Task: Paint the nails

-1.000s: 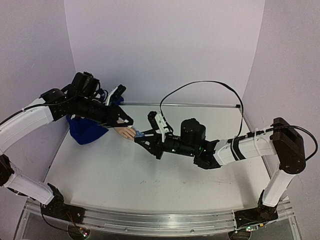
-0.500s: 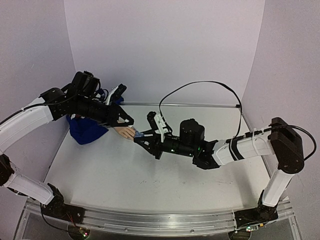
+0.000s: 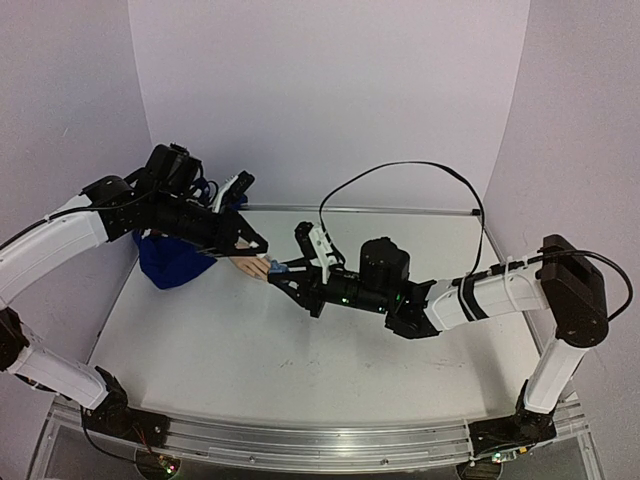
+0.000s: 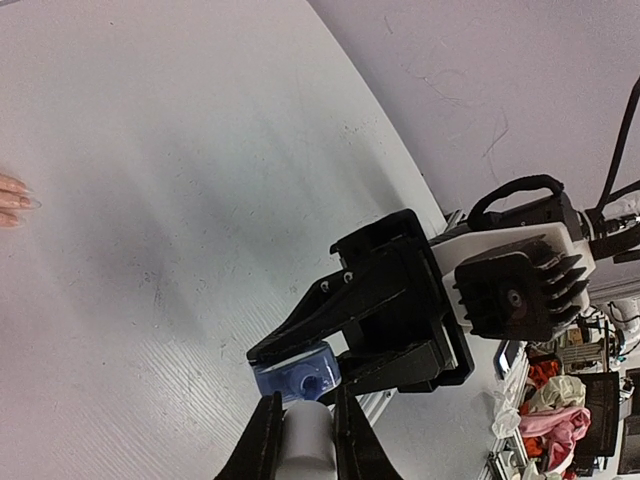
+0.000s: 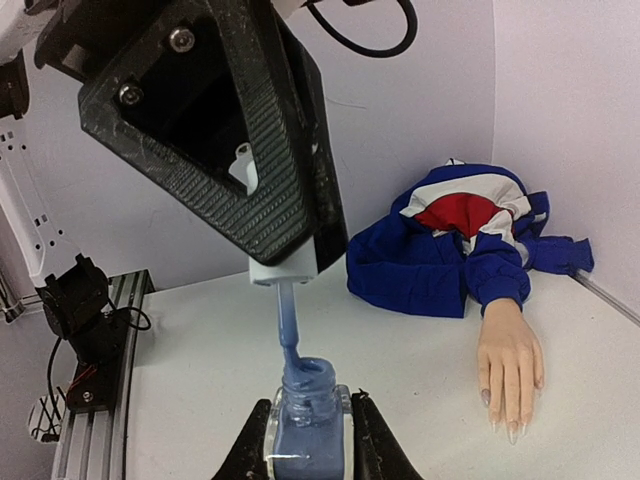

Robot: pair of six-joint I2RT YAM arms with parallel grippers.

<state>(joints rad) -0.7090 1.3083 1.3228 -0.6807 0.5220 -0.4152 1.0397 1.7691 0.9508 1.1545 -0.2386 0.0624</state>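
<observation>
Nails point(image 5: 512, 432): small pale tips on the fingers of a peach-coloured mannequin hand point(image 5: 510, 365). The hand lies palm down on the white table point(image 3: 250, 350), at about 10 o'clock from the table centre. Its fingers are extended and close together. The wrist enters a blue, red and white fabric sleeve point(image 5: 455, 255), crumpled at 10 o'clock against the left wall.

Right gripper point(image 5: 308, 450): just beside the fingertips, toward 3 o'clock. Its two fingers are closed on the body of a small blue polish bottle point(image 5: 305, 415), which stands upright with the neck uncapped. The right arm rises from its base at 5 o'clock to a raised elbow near the right wall. The forearm extends low across the table toward 9 o'clock.

Left gripper point(image 4: 306, 440): directly above the bottle, pointing down, fingers clamped on a white cap point(image 5: 284, 270). A blue brush stem point(image 5: 288, 325) runs from the cap into the bottle neck. The left arm climbs from 7 o'clock, bends over the sleeve and angles toward 4 o'clock.
</observation>
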